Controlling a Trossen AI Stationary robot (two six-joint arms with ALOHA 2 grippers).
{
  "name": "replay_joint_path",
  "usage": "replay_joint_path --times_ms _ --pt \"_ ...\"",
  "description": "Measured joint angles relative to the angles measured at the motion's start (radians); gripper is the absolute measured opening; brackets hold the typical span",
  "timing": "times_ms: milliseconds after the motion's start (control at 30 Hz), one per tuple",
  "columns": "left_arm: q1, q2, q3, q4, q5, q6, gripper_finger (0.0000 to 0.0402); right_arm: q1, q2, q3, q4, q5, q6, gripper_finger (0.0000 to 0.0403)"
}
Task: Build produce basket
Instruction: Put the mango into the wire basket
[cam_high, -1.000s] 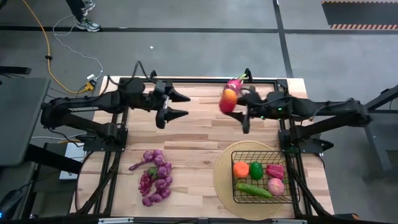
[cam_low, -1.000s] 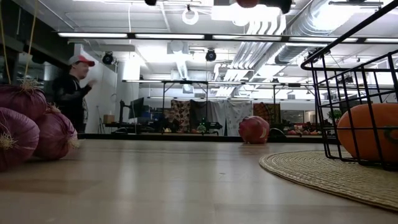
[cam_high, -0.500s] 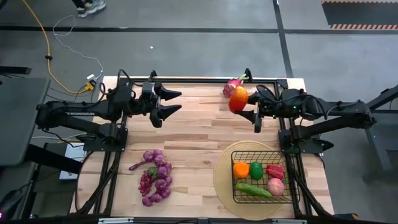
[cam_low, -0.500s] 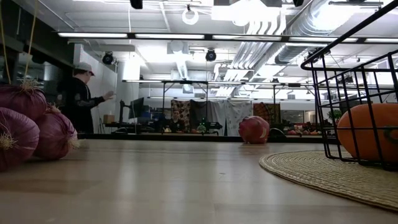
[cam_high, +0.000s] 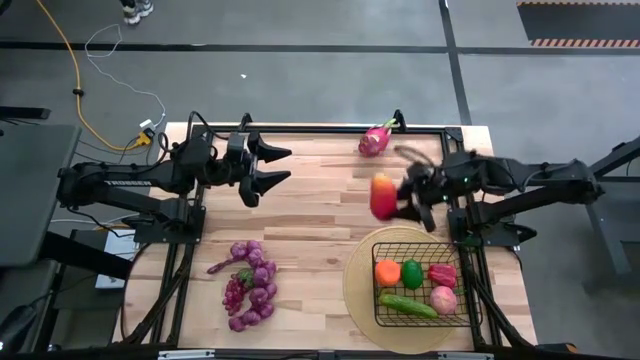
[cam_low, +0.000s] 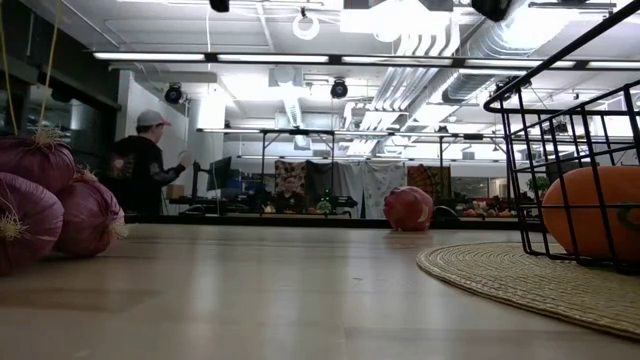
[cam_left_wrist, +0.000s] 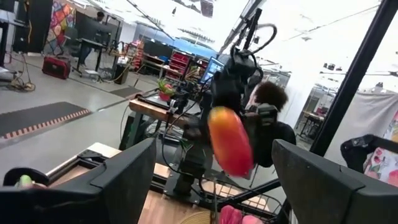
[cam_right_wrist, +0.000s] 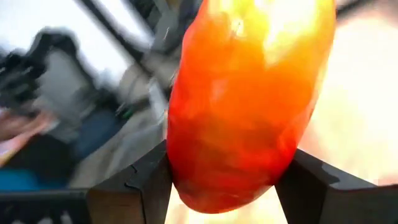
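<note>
My right gripper (cam_high: 398, 197) is shut on a red-orange mango-like fruit (cam_high: 381, 195) and hangs above the table just beyond the far rim of the black wire basket (cam_high: 378, 262). The basket stands on a round woven mat (cam_high: 356, 280) and holds an orange (cam_high: 388, 271), a green pepper (cam_high: 411, 272), a red pepper (cam_high: 441, 274), a pink fruit and a cucumber (cam_high: 407, 306). A string of purple onions and a small bunch of grapes lie on the table's near left. A pink dragon fruit (cam_high: 375, 139) lies at the far edge. My left gripper (cam_high: 270, 167) waits open over the far left. My right gripper pinches the red-orange fruit between its two fingers (cam_right_wrist: 140, 186), one on each side of its lower body (cam_right_wrist: 186, 174). The fingers come from the table's right. The fruit is lifted clear of the table, shown also as the fruit (cam_left_wrist: 230, 140) in the left wrist view.
Bare wood lies between the onions and the mat (cam_low: 520, 280). In the low view the dragon fruit (cam_low: 408, 208) sits far back, the purple onions at the left, the basket wall (cam_low: 560, 150) at the right. A person stands in the room beyond.
My right gripper has carried the fruit from over the table's far middle a little toward the right edge, then toward the near edge and the basket, turning as it went. My left gripper drew back toward the left edge, then stayed still.
</note>
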Motion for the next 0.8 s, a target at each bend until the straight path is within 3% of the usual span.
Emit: replay_joint_path --times_ms 233,500,633,800 --pt "0.000 0.000 0.000 0.000 -0.003 0.014 0.0310 0.230 0.000 0.000 -0.225 -0.035 0.331 0.0216" --pt "0.000 0.000 0.000 0.000 -0.008 0.041 0.0310 0.521 0.037 0.000 -0.349 0.044 0.617 0.0216" --pt "0.000 0.000 0.000 0.000 -0.043 0.041 0.0310 0.607 0.114 0.000 -0.479 0.042 0.641 0.0216" --pt "0.000 0.000 0.000 0.000 -0.054 0.041 0.0310 0.656 0.235 0.000 -0.573 0.042 0.551 0.0219"
